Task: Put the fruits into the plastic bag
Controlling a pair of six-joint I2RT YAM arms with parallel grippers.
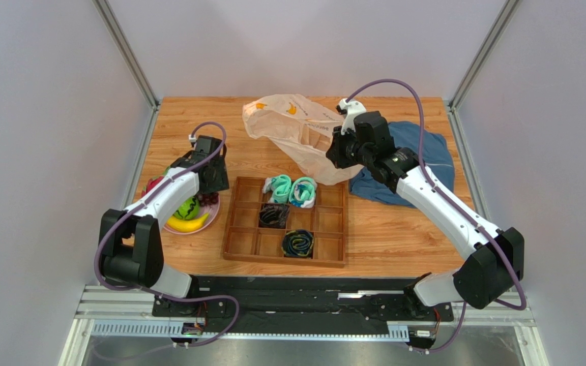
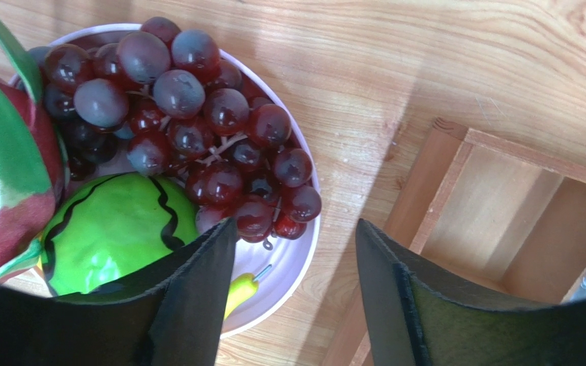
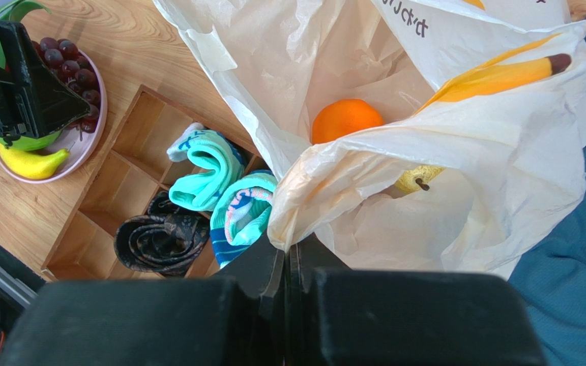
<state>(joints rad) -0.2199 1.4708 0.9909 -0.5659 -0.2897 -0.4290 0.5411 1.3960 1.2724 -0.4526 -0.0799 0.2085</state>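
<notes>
From above, the left gripper (image 1: 212, 181) hangs over the fruits (image 1: 187, 210) at the left. The right gripper (image 1: 334, 156) is at the near edge of the plastic bag (image 1: 288, 126), which lies far back in the middle.

On the left wrist camera, the fingers (image 2: 197, 290) are apart and hold nothing. Below them a plate (image 2: 292, 263) holds grapes (image 2: 189, 114), a melon (image 2: 116, 229), a dragon fruit (image 2: 6, 175) and a banana (image 2: 239, 293).

On the right wrist camera, the two fingers are pressed together on the bag's edge. An orange (image 3: 346, 120) sits inside the bag. A pear (image 3: 418, 179) shows through its side.
</notes>
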